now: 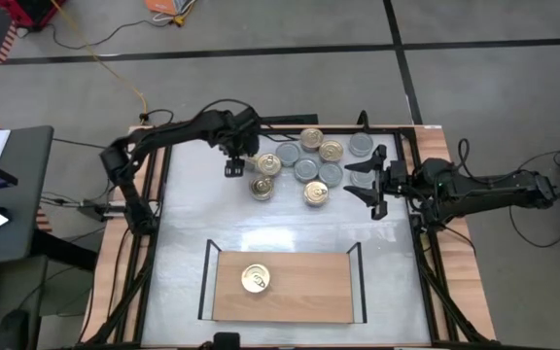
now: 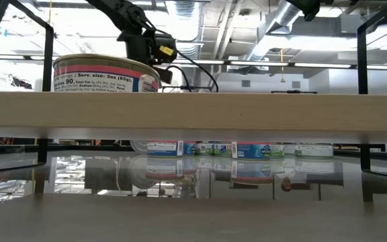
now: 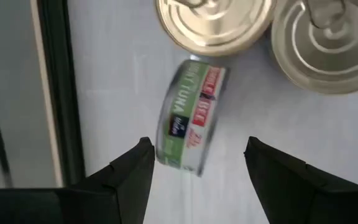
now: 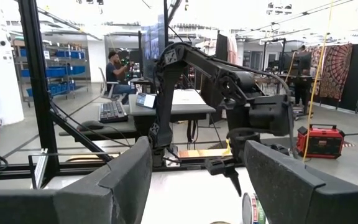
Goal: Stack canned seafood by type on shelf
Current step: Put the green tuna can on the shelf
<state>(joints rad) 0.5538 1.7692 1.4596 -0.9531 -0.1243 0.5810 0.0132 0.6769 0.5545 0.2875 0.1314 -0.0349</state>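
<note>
1. High view. One gold-lidded can point(image 1: 255, 280) sits on the shelf point(image 1: 309, 292), toward its left end; the rest of the board is bare. The remaining cans point(image 1: 305, 160) form a cluster at the far side of the white tabletop point(image 1: 183, 243), gold and silver-grey lids mixed, so sorting by type is barely begun. The left gripper point(image 1: 233, 163) hangs over the cluster's left edge, just beside a gold-lidded can point(image 1: 267, 164), likely lining up the next pick. The right gripper point(image 1: 367, 181) waits at the cluster's right edge, fingers spread, nothing between them.

2. Low view. The shelved can shows its label band point(image 2: 106, 74) above the board's front edge, flat and upright, a good base for stacking. Under the board, the labels of the loose cans point(image 2: 237, 149) line up on the table beyond.

3. Left wrist view. The fingers point(image 3: 126, 177) stand apart and hold nothing. Between them, lower down, lies a tuna can point(image 3: 188, 118), apparently tipped on its side with the green label facing up. Two gold-lidded cans point(image 3: 213, 22) lie just beyond it. Judgement: a tipped can rolls, so the grasp needs care.

4. Right wrist view. Own fingers point(image 4: 123, 180) released, empty; the left arm point(image 4: 229, 81) shows opposite, and a person sits at a desk beyond.
</note>
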